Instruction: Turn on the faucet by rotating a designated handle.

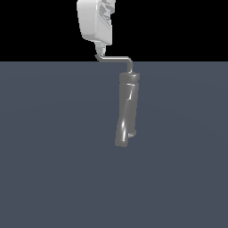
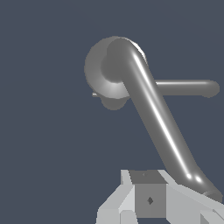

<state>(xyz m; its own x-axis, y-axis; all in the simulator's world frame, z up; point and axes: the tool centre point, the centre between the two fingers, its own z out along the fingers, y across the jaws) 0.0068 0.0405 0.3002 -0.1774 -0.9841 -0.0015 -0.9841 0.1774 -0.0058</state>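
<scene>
The faucet is a glossy grey thick tube standing on the floor, slightly bent, with a small nub low on its side. From its top the thin L-shaped handle rises and runs toward the exterior view's left. My white gripper hangs right above the handle's hooked tip, its fingers drawn into one narrow point with no gap showing. In the wrist view the handle runs close past the gripper, and the faucet shows end-on as a round shape. Whether the fingers touch the handle is unclear.
A flat dark grey-blue floor spreads all round the faucet. Behind it the background is black.
</scene>
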